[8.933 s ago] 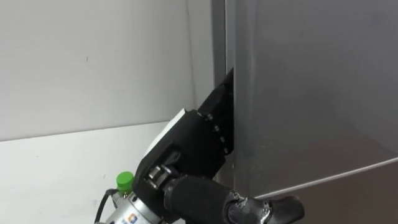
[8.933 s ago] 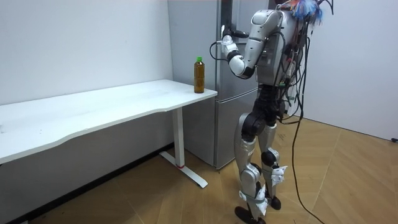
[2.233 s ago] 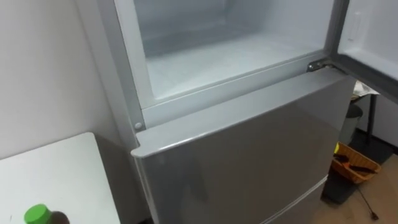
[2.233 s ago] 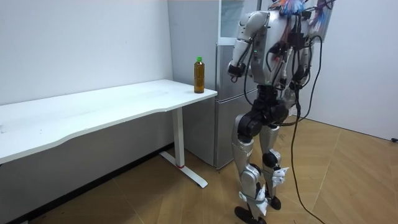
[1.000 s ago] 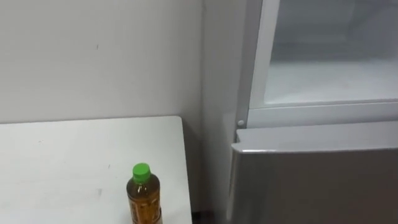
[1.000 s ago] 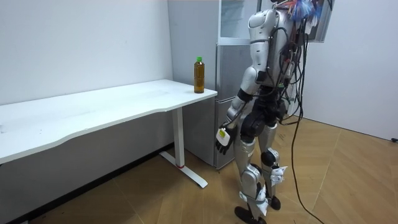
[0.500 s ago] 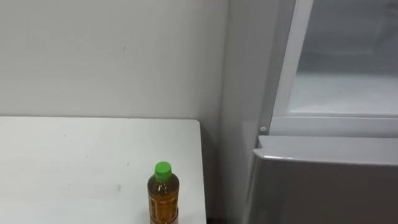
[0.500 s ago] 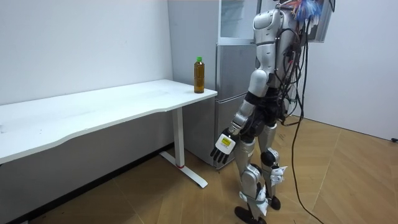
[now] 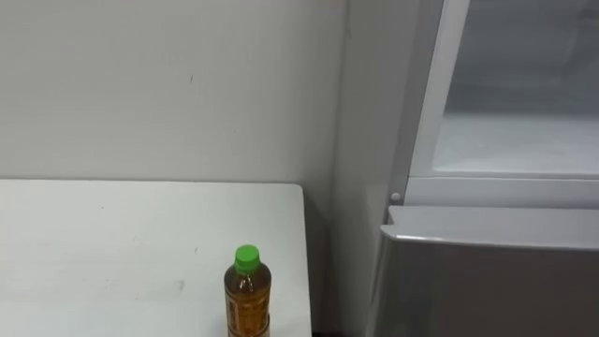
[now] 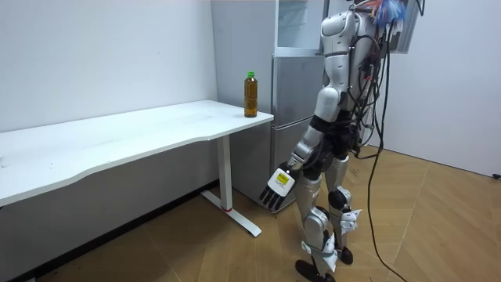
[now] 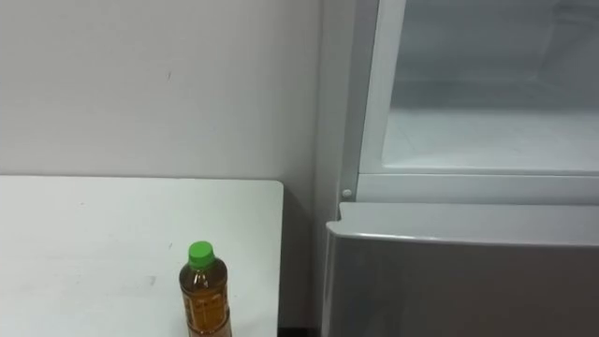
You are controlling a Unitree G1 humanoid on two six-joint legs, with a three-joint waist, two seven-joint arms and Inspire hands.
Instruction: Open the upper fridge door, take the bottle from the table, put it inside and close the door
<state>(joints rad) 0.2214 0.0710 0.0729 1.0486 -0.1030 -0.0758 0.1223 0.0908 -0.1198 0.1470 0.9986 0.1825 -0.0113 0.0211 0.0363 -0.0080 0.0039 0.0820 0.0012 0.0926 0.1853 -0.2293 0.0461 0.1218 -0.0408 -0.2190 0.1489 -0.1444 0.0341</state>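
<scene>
A bottle [image 9: 247, 295] of amber drink with a green cap stands upright near the right end of the white table [image 9: 94, 243], close to the fridge. In the room view the bottle [image 10: 250, 94] is at the table's corner. The upper fridge compartment [image 9: 524, 122] is open, white inside, with nothing on its floor. I stand in front of the fridge. My left hand [image 10: 275, 188] hangs low by my thigh with straight fingers, well below and apart from the bottle.
The grey lower fridge door [image 9: 487, 281] is closed, right beside the table's end. A white wall [image 9: 168, 84] runs behind the table. In the room view the upper door [image 10: 405, 27] stands swung out behind my head, and wooden floor [image 10: 438, 227] lies around me.
The upper fridge door has been opened. My left arm has dropped from the fridge down to my thigh. My view has turned slightly left, and my arm no longer hides the bottle.
</scene>
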